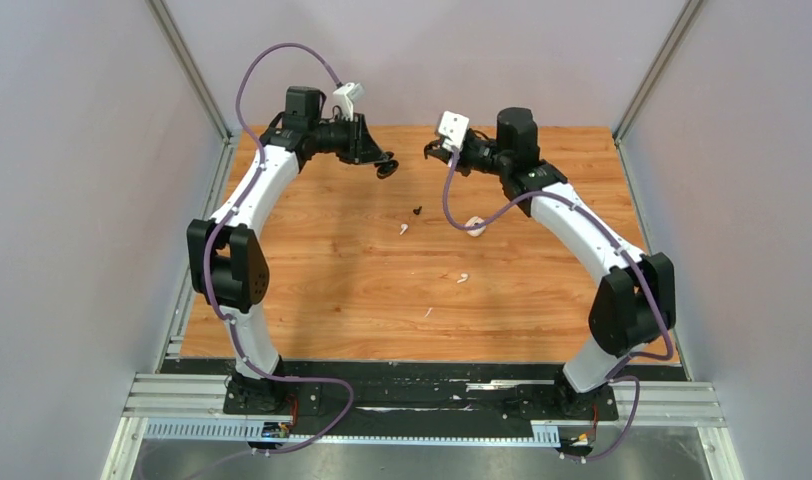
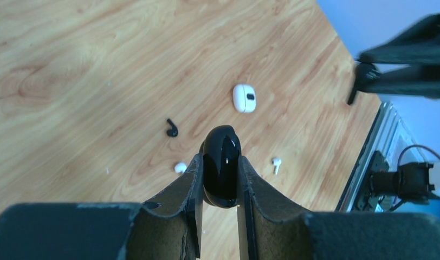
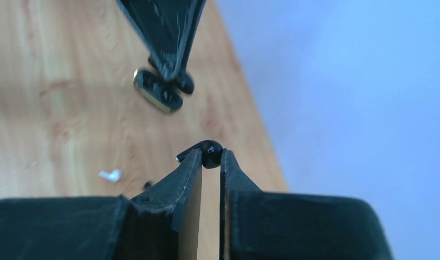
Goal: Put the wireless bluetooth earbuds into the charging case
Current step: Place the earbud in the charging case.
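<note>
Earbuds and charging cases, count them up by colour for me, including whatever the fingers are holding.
Black earbuds: 2, one on the table, one in the right fingers.
White earbuds: 2, both on the table.
Black case: 1, in the left fingers.
White case: 1, on the table.
Total: 6.
</note>
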Robot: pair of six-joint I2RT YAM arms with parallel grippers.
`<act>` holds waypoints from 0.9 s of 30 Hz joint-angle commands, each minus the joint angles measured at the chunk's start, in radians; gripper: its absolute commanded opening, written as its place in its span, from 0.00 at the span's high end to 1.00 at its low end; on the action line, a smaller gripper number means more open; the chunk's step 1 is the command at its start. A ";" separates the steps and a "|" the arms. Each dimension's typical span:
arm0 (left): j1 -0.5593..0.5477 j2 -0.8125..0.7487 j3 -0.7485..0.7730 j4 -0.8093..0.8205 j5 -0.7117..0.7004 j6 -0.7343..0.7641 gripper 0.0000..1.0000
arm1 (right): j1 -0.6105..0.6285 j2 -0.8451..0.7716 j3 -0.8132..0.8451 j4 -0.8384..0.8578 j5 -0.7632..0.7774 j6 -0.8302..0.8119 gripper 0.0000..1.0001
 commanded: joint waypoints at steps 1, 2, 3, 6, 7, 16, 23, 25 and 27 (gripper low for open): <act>-0.020 -0.034 -0.009 0.184 0.001 -0.110 1.00 | 0.068 -0.081 -0.169 0.530 0.084 -0.006 1.00; -0.021 -0.034 -0.009 0.201 0.013 -0.114 1.00 | 0.083 -0.086 -0.200 0.583 0.091 -0.046 1.00; -0.024 -0.034 -0.009 0.208 0.017 -0.121 1.00 | 0.099 -0.087 -0.222 0.627 0.094 -0.084 1.00; -0.026 -0.024 -0.003 0.227 0.049 -0.139 1.00 | 0.109 -0.074 -0.229 0.668 0.067 -0.129 1.00; -0.026 -0.020 0.002 0.230 0.054 -0.151 1.00 | 0.111 -0.066 -0.223 0.672 0.059 -0.151 1.00; -0.026 -0.006 0.059 0.243 0.073 -0.242 1.00 | 0.124 -0.041 -0.232 0.718 0.037 -0.298 1.00; -0.021 0.022 0.124 0.275 0.076 -0.339 1.00 | 0.138 -0.028 -0.262 0.798 0.048 -0.392 1.00; -0.019 0.036 0.145 0.293 0.080 -0.384 1.00 | 0.140 -0.020 -0.269 0.829 0.058 -0.401 1.00; -0.019 0.044 0.147 0.319 0.088 -0.425 1.00 | 0.144 -0.015 -0.271 0.846 0.069 -0.407 1.00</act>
